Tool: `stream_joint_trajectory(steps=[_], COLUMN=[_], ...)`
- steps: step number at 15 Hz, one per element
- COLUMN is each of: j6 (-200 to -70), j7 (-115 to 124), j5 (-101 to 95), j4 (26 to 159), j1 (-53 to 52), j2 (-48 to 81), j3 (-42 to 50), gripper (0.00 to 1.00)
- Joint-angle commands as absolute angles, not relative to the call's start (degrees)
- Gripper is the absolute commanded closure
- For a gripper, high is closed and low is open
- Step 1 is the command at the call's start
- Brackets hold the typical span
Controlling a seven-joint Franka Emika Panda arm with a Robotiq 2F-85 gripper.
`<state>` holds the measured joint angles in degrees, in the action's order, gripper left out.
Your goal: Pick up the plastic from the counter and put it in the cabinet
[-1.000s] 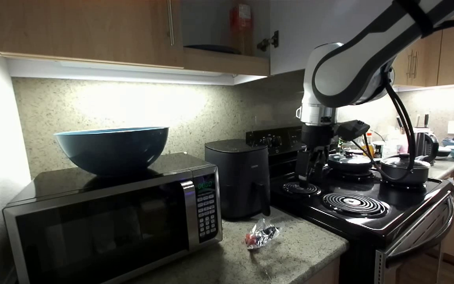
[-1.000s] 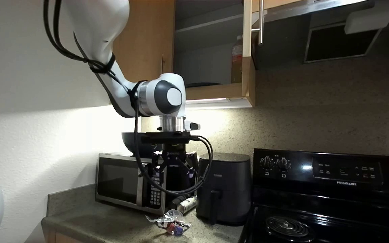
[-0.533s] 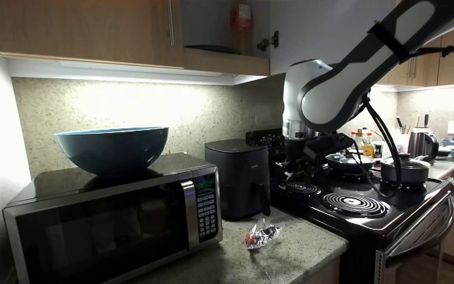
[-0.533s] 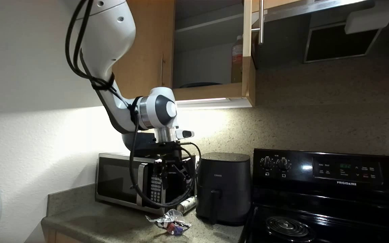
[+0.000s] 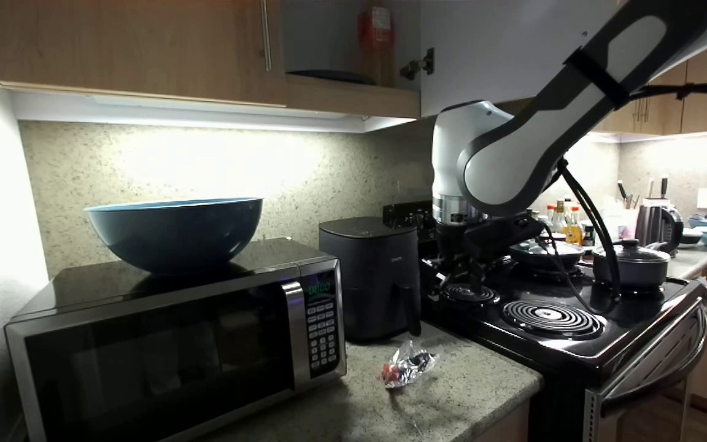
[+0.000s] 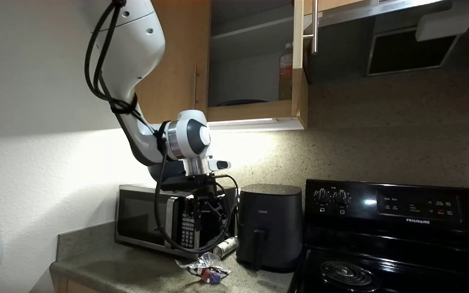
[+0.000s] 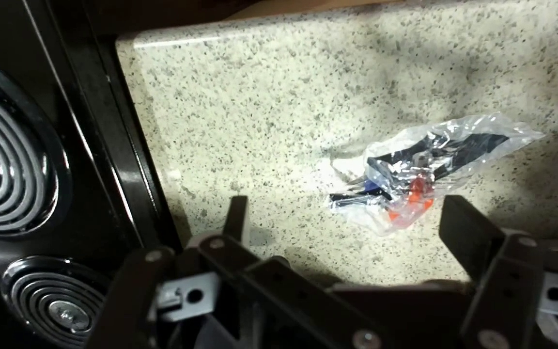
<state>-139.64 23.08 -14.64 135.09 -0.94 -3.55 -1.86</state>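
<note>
Over the last second the arm (image 6: pixel 136 53) has come down towards the desk (image 7: pixel 240 111), most of that drop in the first half and only a little since — I take the slowing as a sign of lining up. The fingers (image 7: pixel 468 232) stand wide apart, with nothing held between them. The crumpled plastic wrapper (image 7: pixel 424 165) has not moved: it lies on the desk near the air fryer (image 5: pixel 384 282), and in the wrist view it shows beyond the fingertips, off to one side of the gap. So this looks like the approach, with the grasp not yet begun. The next move probably calls for a small shift to centre the wrapper, then more lowering. Thin plastic may slip or bunch up, so a deep bite looks safer than a pinch at the edge. The cabinet (image 6: pixel 255 110) above is unchanged too, its door (image 5: pixel 494 49) swung aside — a ready way in, I judge, for the second half of the job.
</note>
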Motion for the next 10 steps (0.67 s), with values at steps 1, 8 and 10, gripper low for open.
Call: stream_joint_trajectory(steps=[1,8,10], j6=[-143.61,-143.81,-144.68], j7=[25.27,41.27,37.84], j5=[-11.73,-19.22,-16.89], j4=[135.08,134.21,134.79], j1=[-1.69,-4.43,-4.18], j2=[-0.28,4.52,4.26], j3=[-3.00,-2.19,-2.37], gripper=[0.00,0.00,0.00])
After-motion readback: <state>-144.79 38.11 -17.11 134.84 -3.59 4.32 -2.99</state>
